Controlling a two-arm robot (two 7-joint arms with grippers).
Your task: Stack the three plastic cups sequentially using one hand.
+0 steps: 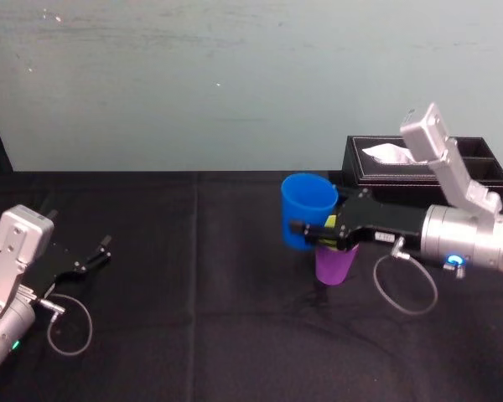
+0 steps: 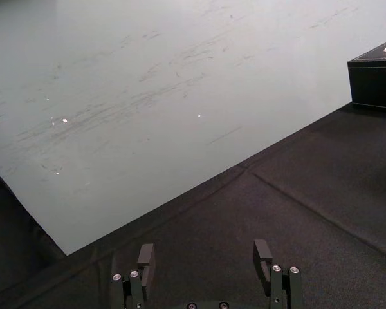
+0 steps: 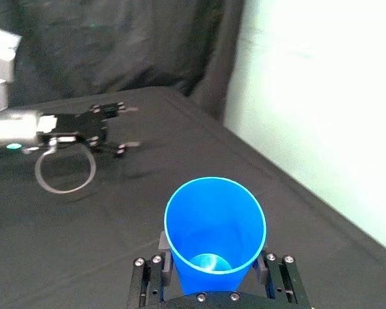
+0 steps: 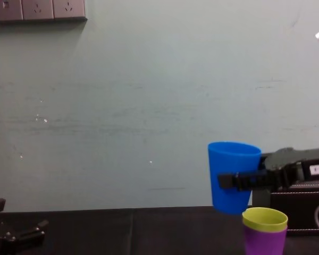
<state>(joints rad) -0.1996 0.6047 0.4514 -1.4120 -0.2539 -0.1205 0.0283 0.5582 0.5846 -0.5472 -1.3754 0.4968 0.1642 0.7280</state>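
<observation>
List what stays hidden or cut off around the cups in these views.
- Yellow-green cup: chest view, its body sits inside the purple cup; head view, the right gripper holding the blue cup covers most of it.
- Base of the purple cup: chest view, cut off by the bottom edge.
- Tissue box: head view, the right arm crosses it.
- Left gripper, parked left: chest view, cut by the lower-left edge.

Left end effector (image 2: 204, 251): fingers spread apart, nothing between them, over the black-clothed counter (image 2: 309, 212). Pale wall (image 2: 148, 96) behind. Corner of black tissue box (image 2: 376, 80) on the counter, well apart.
</observation>
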